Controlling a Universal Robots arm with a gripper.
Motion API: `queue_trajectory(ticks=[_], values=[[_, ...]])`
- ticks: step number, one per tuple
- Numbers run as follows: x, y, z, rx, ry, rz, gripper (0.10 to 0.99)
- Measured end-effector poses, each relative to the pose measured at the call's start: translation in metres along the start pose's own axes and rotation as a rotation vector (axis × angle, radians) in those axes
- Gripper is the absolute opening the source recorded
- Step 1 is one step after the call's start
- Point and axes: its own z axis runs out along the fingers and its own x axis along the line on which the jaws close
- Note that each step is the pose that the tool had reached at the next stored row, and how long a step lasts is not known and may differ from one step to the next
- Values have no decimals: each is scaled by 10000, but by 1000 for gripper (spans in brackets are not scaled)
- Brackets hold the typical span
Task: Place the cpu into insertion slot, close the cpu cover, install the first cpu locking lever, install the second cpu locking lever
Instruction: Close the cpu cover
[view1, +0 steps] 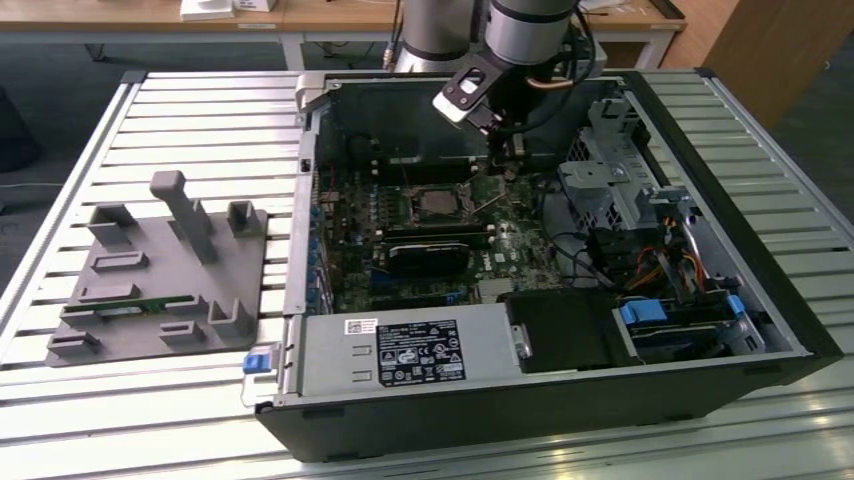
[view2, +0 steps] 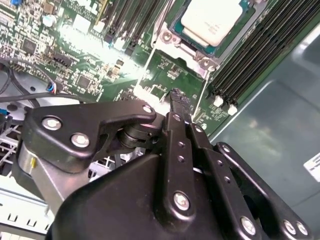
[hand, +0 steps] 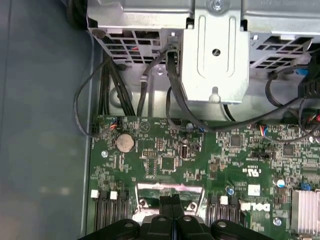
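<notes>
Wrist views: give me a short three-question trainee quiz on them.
1. True or false: the cpu lies on a slatted table.
2. In both wrist views the jaws stand: A) wide open; B) shut, with nothing between them; C) clamped on a cable.
3. Fill in: in the first wrist view, a round silver ___ sits on the green board.
Key: 1 false, it sits on the green board; 2 B; 3 coin cell.
</notes>
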Motion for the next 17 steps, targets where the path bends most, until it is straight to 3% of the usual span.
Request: queue_trajectory(ticks=[6, 17], values=[[-1, 47, 13, 13, 9, -292, 110], [25, 154, 25, 15, 9, -307, 110]])
